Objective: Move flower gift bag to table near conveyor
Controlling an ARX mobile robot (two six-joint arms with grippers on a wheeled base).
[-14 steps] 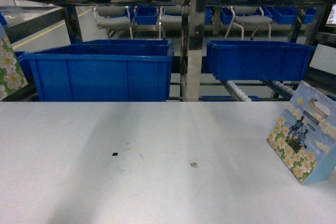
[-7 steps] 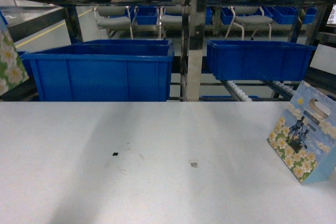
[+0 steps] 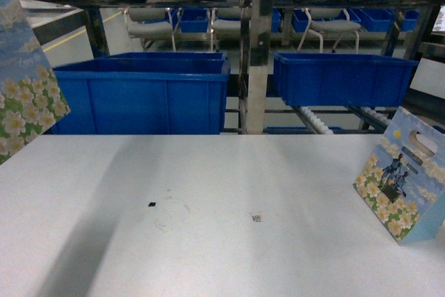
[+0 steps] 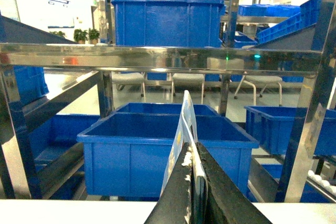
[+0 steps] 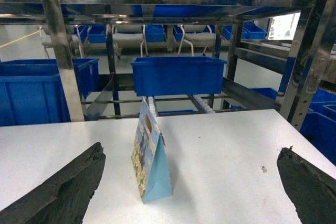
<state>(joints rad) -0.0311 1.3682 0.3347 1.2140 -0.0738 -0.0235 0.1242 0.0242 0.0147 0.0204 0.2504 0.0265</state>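
Flower gift bag (image 4: 181, 145) pinched in left claw (image 4: 193, 182) above white table (image 3: 208, 241); right claw (image 5: 191, 182) wide

Two blue plastic bins (image 3: 139, 95) (image 3: 343, 78) on rack shelves, grey chairs (image 3: 149, 24) behind, yellow floor line (image 3: 73, 35)

Open table (image 3: 229, 193) mid-span; blue bins (image 3: 139, 95) and standing bag (image 3: 402, 175) obstruct.
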